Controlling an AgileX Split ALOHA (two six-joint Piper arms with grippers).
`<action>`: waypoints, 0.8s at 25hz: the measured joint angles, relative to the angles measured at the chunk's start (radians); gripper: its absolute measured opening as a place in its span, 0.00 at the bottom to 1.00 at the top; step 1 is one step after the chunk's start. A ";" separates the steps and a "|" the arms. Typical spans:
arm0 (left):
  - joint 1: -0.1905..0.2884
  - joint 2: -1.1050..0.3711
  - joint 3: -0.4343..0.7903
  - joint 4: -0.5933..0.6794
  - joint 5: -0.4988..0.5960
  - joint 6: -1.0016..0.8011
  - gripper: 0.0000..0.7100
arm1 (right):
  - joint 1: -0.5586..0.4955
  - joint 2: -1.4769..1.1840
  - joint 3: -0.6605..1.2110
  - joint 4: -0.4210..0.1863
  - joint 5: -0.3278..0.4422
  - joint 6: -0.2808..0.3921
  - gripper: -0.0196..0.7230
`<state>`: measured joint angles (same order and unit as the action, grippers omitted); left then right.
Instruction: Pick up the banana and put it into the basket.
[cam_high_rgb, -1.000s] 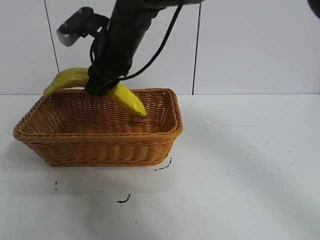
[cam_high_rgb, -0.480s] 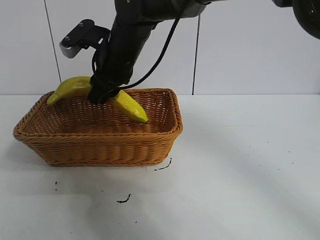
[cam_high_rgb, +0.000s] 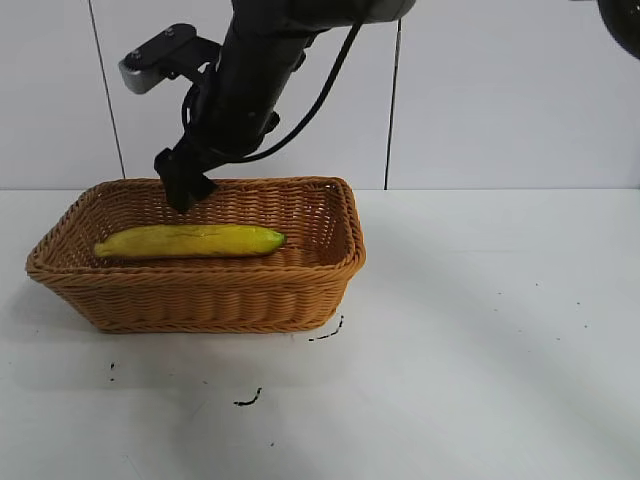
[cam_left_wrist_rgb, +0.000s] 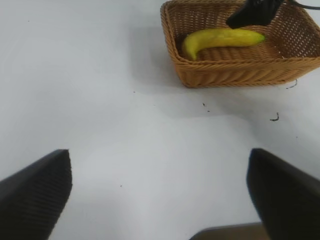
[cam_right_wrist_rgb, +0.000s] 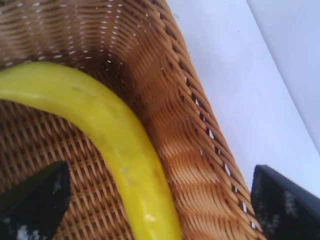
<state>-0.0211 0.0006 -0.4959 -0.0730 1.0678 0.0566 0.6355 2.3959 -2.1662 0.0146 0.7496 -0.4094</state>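
The yellow banana (cam_high_rgb: 190, 241) lies flat on the floor of the tan wicker basket (cam_high_rgb: 200, 295), along its length. It also shows in the left wrist view (cam_left_wrist_rgb: 220, 39) and the right wrist view (cam_right_wrist_rgb: 115, 145). My right gripper (cam_high_rgb: 185, 190) hangs open just above the basket's back rim, over the banana and apart from it; in its own view its gripper (cam_right_wrist_rgb: 160, 205) is wide open with nothing between the fingers. My left gripper (cam_left_wrist_rgb: 160, 195) is open and empty over bare table, far from the basket (cam_left_wrist_rgb: 240, 75).
The basket (cam_right_wrist_rgb: 190, 135) stands on a white table (cam_high_rgb: 480, 330) at the left, near a white wall. Small dark marks (cam_high_rgb: 250, 399) dot the table in front of the basket.
The right gripper has opened and let go of the banana, which dropped from a tilted hold above the rim to lie flat in the basket. The gripper has stayed at about the same height.
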 joint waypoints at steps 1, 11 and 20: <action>0.000 0.000 0.000 0.000 0.000 0.000 0.97 | -0.001 -0.016 0.000 0.000 0.013 0.068 0.96; 0.000 0.000 0.000 0.001 0.000 0.000 0.97 | -0.192 -0.096 -0.063 -0.015 0.274 0.381 0.96; 0.000 0.000 0.000 0.001 0.000 0.000 0.97 | -0.497 -0.097 -0.064 -0.015 0.437 0.433 0.96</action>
<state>-0.0211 0.0006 -0.4959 -0.0721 1.0678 0.0566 0.1389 2.2988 -2.2303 0.0000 1.1863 0.0239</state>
